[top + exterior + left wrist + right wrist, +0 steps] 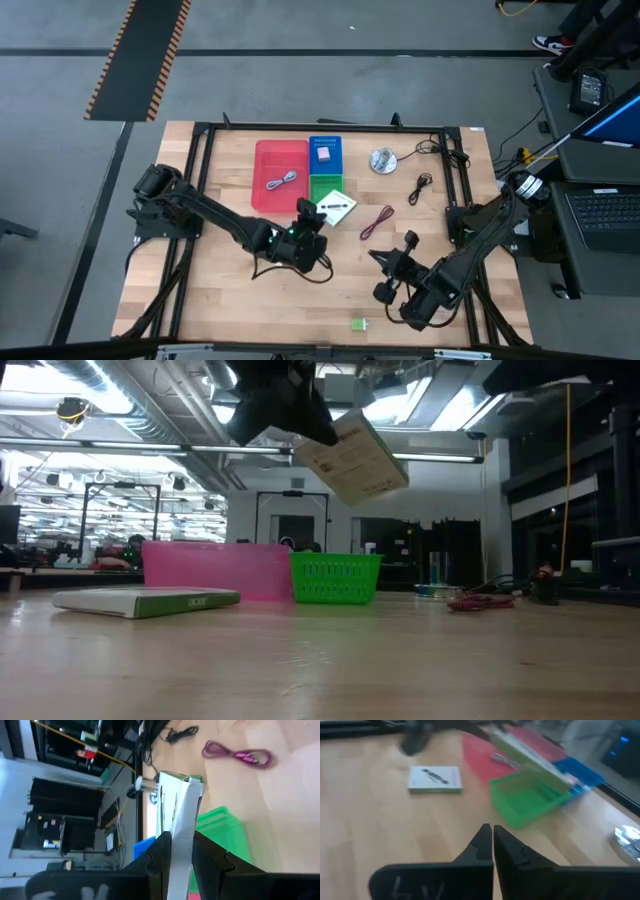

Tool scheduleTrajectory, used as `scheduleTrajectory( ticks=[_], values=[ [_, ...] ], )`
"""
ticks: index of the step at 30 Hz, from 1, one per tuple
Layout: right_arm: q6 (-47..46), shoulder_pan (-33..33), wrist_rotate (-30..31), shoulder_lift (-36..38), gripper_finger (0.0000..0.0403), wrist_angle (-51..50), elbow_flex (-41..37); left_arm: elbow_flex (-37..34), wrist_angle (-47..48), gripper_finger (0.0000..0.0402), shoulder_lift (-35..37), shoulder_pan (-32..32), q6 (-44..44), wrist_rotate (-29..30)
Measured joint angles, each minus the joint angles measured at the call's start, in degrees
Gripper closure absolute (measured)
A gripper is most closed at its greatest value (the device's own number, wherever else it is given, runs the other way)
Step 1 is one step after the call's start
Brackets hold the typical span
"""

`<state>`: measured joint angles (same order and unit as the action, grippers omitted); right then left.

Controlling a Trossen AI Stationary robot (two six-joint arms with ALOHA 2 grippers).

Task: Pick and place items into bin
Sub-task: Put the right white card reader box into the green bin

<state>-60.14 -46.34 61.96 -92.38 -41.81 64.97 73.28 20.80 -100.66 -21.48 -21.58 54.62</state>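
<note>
My left gripper (312,222) (181,839) is shut on a white card with black marks (336,207) (352,458), high above the table by the green bin (326,188) (335,577). A second white card (435,779) (146,600) lies flat on the table. The red bin (280,176) holds a grey-blue cable (283,182). On the wood lie a dark red cable (377,221) (240,755), a black cable (420,187) and a small green block (358,325). My right gripper (392,262) (493,836) is shut and touches nothing, near the table's right side. My left gripper pinches the white card by one edge (181,827) between its two fingers (161,851), one finger on each face. The card is lifted clear of the table. It sticks out past the fingertips and hangs tilted in the air (352,458) over the green bin's near edge.
A blue bin (325,154) with a small item inside stands behind the green bin. A round silver disc (382,160) lies to its right. More black cables (445,152) run along the far right corner. Bare wood spans the near left part of the table (200,300).
</note>
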Motion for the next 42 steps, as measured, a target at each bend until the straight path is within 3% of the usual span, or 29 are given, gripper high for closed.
scheduleTrajectory(
  ticks=[9, 13, 17, 23, 42],
  values=[
    [36.2, 4.8, -13.3, 10.1, 0.0403, 39.7, -14.3, 0.0, 3.6, 0.0341, 0.1, 3.7, 6.3, -2.6],
    [42.5, 6.8, -14.6, 15.3, 0.0403, 50.3, -22.1, 0.0, 4.5, 0.0341, 0.1, 4.2, 8.9, -2.6],
    [42.7, 8.3, -14.5, 19.1, 0.0403, 57.9, -29.5, 0.0, 5.4, 0.0341, 0.1, 4.3, 10.8, -3.3],
    [42.5, 11.1, -14.5, 22.8, 0.0403, 61.4, -34.5, 0.0, 6.2, 0.0341, 0.1, 5.2, 13.2, -4.9],
    [46.4, 16.9, -18.0, 24.8, 0.0403, 61.8, -34.6, 6.7, 15.1, 0.0348, -0.8, 9.2, 18.2, -12.4]
  ],
)
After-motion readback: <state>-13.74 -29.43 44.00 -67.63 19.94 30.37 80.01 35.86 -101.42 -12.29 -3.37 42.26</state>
